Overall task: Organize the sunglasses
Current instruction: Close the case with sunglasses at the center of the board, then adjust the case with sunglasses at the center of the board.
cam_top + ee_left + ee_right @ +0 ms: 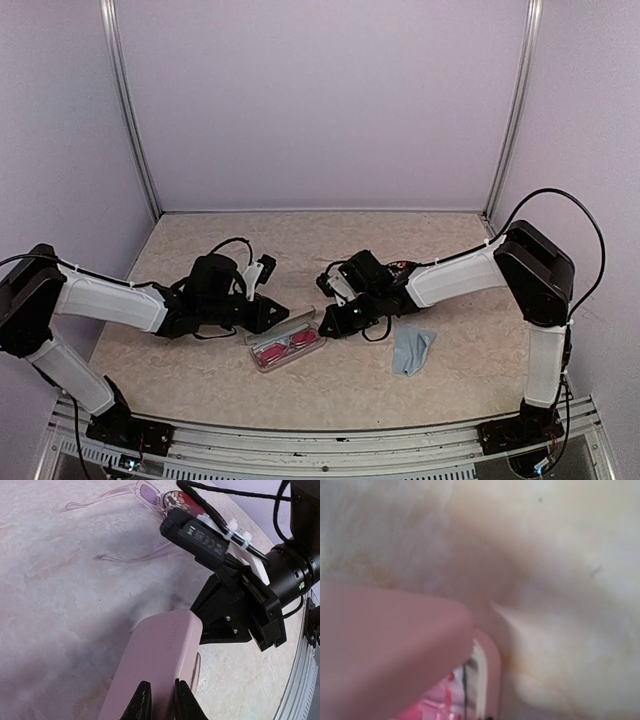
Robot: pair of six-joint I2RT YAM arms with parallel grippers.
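Partly hidden: the right wrist view is heavily blurred; only the pink case [380,645], a strip of its rim and a red-pink patch inside can be made out.
Cut off: the clear-framed sunglasses [145,492] run off the top edge of the left wrist view.
Left fingers [143,700]: nearly together, over the outside of the pink case's lid.
Right fingers [220,622]: closed together at the far end of that lid; I cannot tell whether they grip it.
Red-pink sunglasses [285,350]: lying inside the open pink case.
Clear-framed sunglasses: on the surface [200,370] beyond the pink case, arms unfolded, apart from it.
Top view only: a blue cloth [412,348] to the right of the pink case.
Left wrist view only: the clear-framed pair, which cannot be made out from above.
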